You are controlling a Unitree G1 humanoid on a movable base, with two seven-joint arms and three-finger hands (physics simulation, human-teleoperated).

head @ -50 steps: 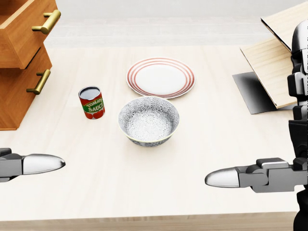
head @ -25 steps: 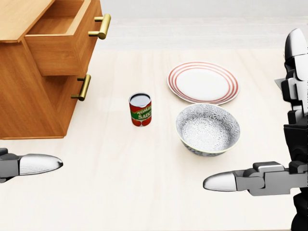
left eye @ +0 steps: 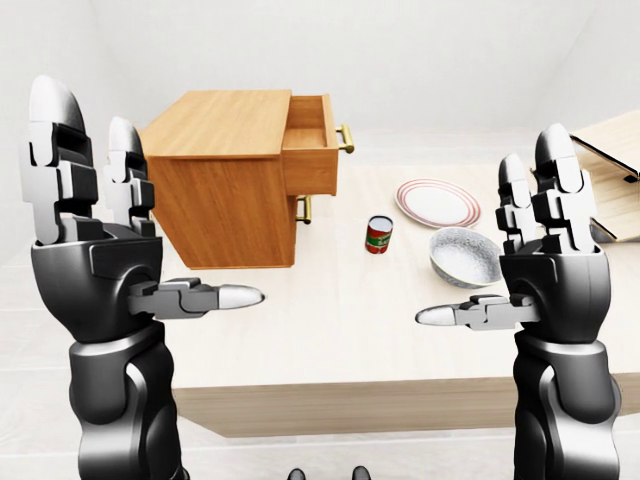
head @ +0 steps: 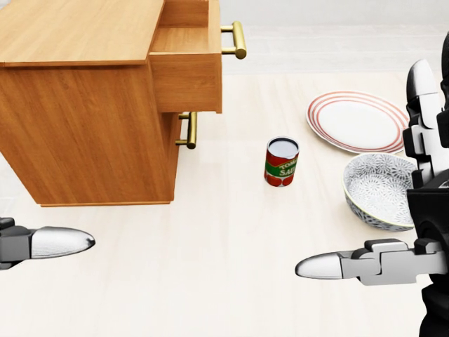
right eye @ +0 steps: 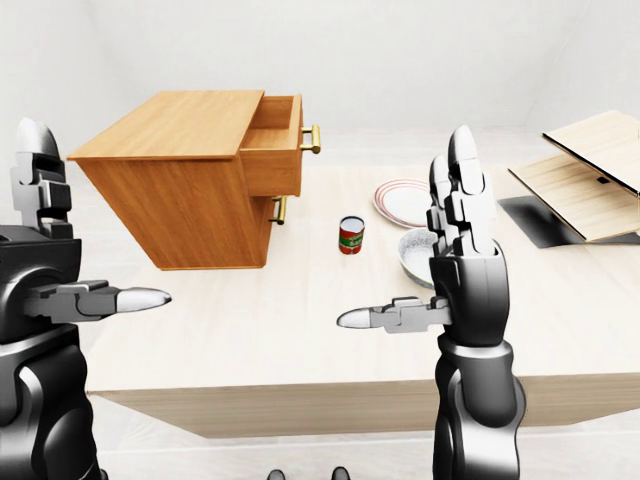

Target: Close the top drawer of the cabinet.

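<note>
the whole head view has slid: the cabinet (head: 84, 105), which a second ago only cut into the upper left corner, now fills the upper left of the frame, while the tomato sauce can (head: 281, 161), the bowl (head: 379, 191) and the plate (head: 358, 121) have all drifted to the right together. since everything shifted as one, this reads as the camera and base turning toward the cabinet, not the things moving. for the task that is good news: the top drawer (head: 186, 67) is now squarely in view, pulled out to the right past the cabinet's face, its brass handle (head: 236, 39) sticking out above the closed lower drawer's handle (head: 188, 130). nothing touches it yet. the head view shows only a thumb tip from each side low in the frame, so the hands' state is unclear there; the left-eye view gives it, with the left hand (left eye: 90, 225) and the right hand (left eye: 550, 245) both raised, fingers spread upright and empty, well apart from the drawer. the right-eye view adds the table (right eye: 300, 340) edge and folded boards (right eye: 585, 175) at far right.
</note>
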